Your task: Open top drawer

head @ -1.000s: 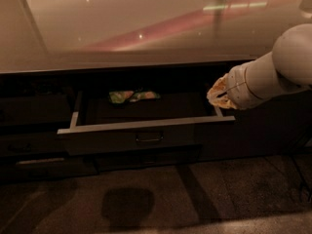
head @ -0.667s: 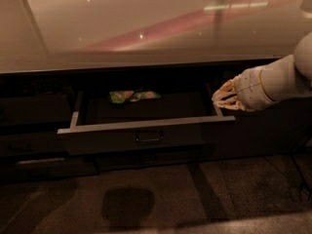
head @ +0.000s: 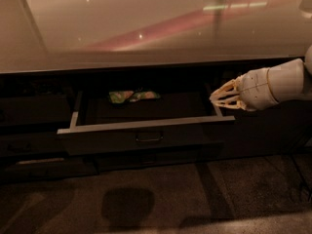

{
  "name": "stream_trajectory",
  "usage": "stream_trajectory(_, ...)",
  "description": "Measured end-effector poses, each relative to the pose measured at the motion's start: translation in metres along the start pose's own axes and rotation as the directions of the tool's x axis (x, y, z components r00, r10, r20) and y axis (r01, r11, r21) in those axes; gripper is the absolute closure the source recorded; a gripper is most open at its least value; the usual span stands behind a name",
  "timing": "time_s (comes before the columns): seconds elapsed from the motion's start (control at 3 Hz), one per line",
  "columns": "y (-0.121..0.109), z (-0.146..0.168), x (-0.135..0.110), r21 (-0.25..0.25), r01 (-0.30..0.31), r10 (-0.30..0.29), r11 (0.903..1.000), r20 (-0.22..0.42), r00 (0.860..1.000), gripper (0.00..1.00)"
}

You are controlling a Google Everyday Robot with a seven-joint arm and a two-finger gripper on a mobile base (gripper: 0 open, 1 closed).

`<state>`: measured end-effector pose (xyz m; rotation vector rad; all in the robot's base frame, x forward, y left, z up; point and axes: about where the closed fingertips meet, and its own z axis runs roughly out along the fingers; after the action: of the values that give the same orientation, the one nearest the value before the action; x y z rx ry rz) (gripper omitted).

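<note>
Since a second ago the arm (head: 280, 83) has dropped from a steep slant to a shallower one, while the top drawer (head: 146, 125) has not shifted; it stands pulled out from under the countertop (head: 146, 28), its pale rim showing on three sides. The gripper (head: 213, 99) hovers at the middle of the drawer's right side edge; its fingers taper together to a point and grip nothing. The arm is cut off by the picture's right edge, so I see only its pale last segment. The drawer's back is lost in shadow under the counter; the cabinet fronts either side of the drawer are too dark to separate. I count one open drawer, one small loop handle (head: 149, 137) centred on its front, and one crumpled green packet (head: 127, 96) lying at the drawer's back, left of centre; any print on it is too dim to read. A pale strip (head: 39, 161) lies below the drawer's left end; I cannot tell what it is.
</note>
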<state>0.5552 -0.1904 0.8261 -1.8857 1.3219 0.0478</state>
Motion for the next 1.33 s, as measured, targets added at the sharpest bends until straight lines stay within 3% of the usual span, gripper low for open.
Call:
stream_trajectory(0.33, -0.007, 0.015, 0.035, -0.016, -0.079, 0.078, 0.9968, -0.044, 0.996, 1.00)
stream_trajectory(0.67, -0.012, 0.037, 0.081, -0.041, -0.185, 0.181, 0.9818, -0.093, 0.979, 1.00)
stream_trajectory(1.0, -0.012, 0.037, 0.081, -0.041, -0.185, 0.181, 0.9818, -0.094, 0.979, 1.00)
stream_trajectory(1.33, -0.019, 0.060, 0.066, -0.078, -0.140, 0.127, 0.9870, -0.159, 0.979, 1.00)
